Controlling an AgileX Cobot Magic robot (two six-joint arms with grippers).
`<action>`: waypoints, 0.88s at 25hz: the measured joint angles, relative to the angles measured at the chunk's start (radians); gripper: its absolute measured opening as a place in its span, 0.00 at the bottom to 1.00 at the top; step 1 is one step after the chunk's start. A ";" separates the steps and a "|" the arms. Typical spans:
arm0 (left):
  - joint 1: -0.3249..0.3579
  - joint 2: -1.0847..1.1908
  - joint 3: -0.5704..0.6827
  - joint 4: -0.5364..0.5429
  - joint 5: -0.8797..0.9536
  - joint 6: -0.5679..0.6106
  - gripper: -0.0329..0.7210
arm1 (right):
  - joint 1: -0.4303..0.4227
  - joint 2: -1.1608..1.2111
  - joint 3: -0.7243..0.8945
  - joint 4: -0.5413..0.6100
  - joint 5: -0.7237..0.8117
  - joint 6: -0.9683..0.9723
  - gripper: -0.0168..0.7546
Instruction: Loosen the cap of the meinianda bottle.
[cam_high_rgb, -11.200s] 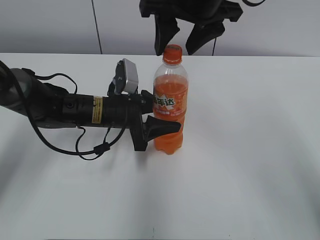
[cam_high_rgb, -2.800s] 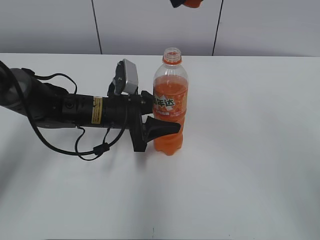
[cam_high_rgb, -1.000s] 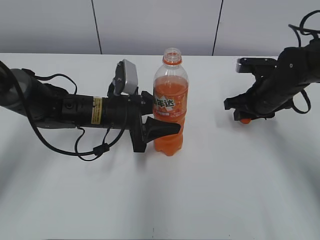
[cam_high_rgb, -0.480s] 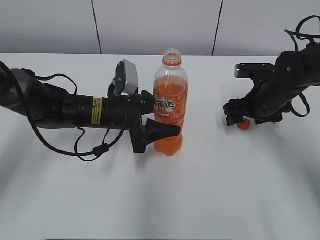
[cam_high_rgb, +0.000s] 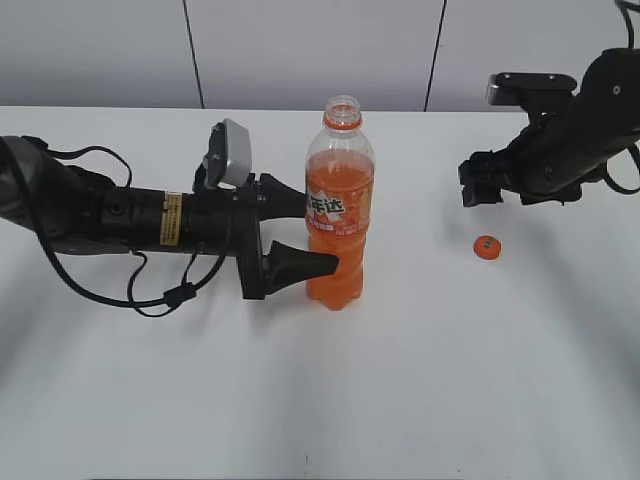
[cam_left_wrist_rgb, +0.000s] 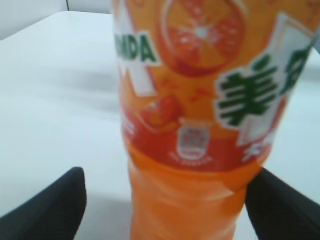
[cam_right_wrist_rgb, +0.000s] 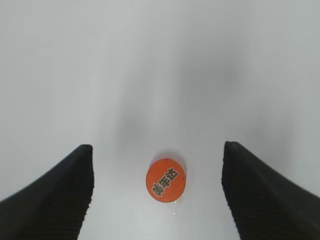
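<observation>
Cap (cam_high_rgb: 485, 246) alone on table (cam_high_rgb: 450, 380) — bottle (cam_high_rgb: 338, 215) well apart.

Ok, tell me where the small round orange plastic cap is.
The small orange cap lies flat on the white table, right of the uncapped bottle, below the open right gripper.

The tall clear plastic bottle of orange drink (cam_high_rgb: 340, 215), standing near the middle of the white table, wears an orange label. In the left wrist view that label (cam_left_wrist_rgb: 210, 80) shows green Latin letters "NDA" on a white patch at its left, the end of a word that curves out of sight round the bottle, beside a picture of a sliced orange. To the right stand large green Chinese characters outlined in white, the first reading 美; the next is cut off.

The small round orange plastic cap (cam_right_wrist_rgb: 165, 180), lying toward the table's right edge, bears three dark characters, 美年达, across its top.

A yellow sticker on the left arm's black barrel (cam_high_rgb: 173, 219) carries print too small to read.
</observation>
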 joint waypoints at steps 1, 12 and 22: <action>0.015 0.000 0.000 0.014 -0.011 0.000 0.82 | 0.000 -0.015 0.000 0.000 0.001 0.000 0.79; 0.161 -0.060 0.000 0.290 -0.021 -0.055 0.82 | 0.000 -0.116 0.000 -0.001 0.003 0.000 0.79; 0.218 -0.235 0.000 0.344 0.435 -0.206 0.82 | 0.000 -0.136 -0.071 -0.070 -0.002 -0.001 0.79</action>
